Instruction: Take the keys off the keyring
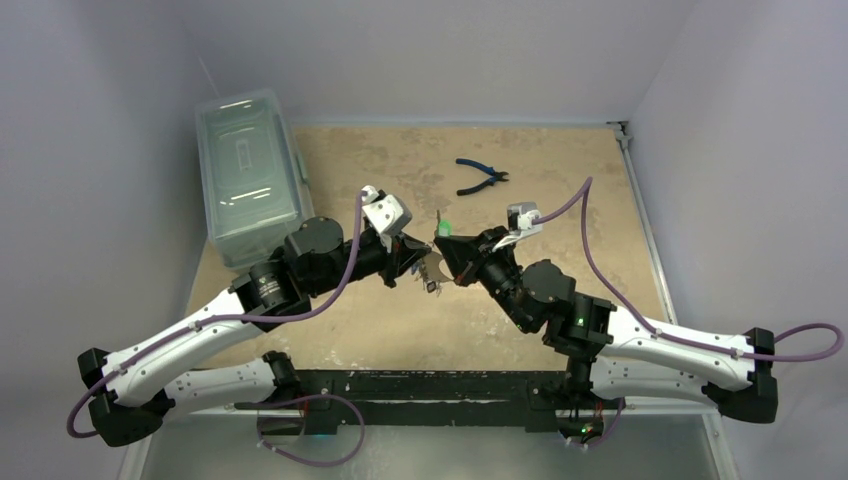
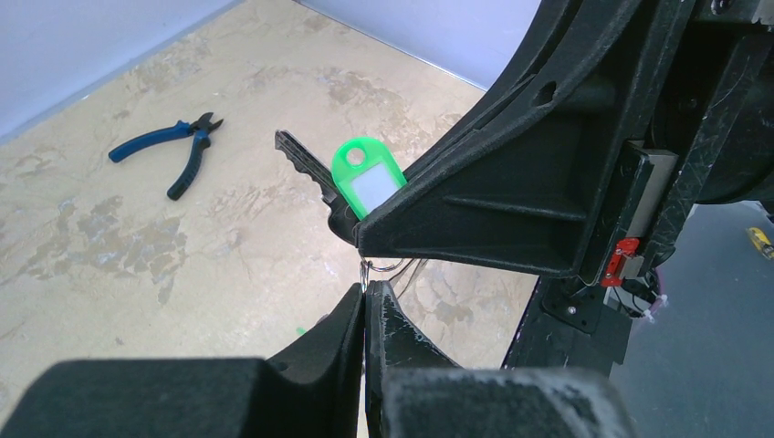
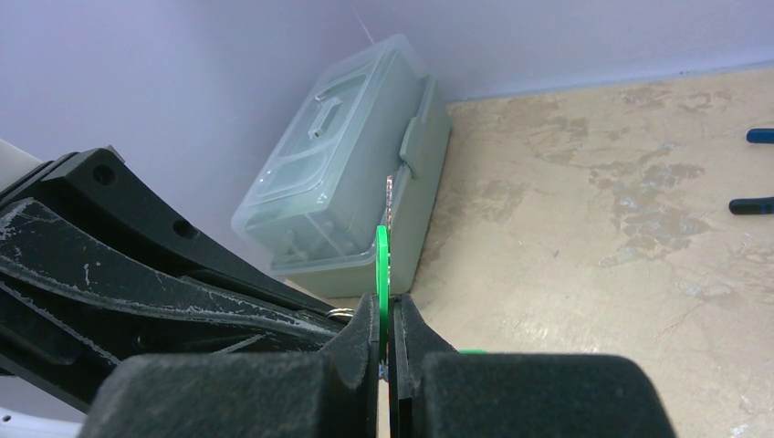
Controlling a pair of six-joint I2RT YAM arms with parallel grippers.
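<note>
My two grippers meet tip to tip above the middle of the table. My right gripper (image 3: 384, 306) is shut on the green-tagged key (image 3: 381, 260), seen edge-on. In the left wrist view that key's green tag (image 2: 368, 180) and dark blade stick out of the right gripper's fingers (image 2: 475, 201). My left gripper (image 2: 366, 290) is shut on the thin silver keyring (image 2: 388, 266), which runs up to the green key. In the top view the left gripper (image 1: 412, 258) and right gripper (image 1: 447, 250) hold the pale keyring (image 1: 432, 268) between them, held above the table. The other keys are mostly hidden.
A clear plastic lidded box (image 1: 248, 175) stands at the back left and also shows in the right wrist view (image 3: 351, 192). Blue-handled pliers (image 1: 480, 178) lie on the tan table (image 1: 560, 200) at the back, right of centre, and show in the left wrist view (image 2: 169, 151).
</note>
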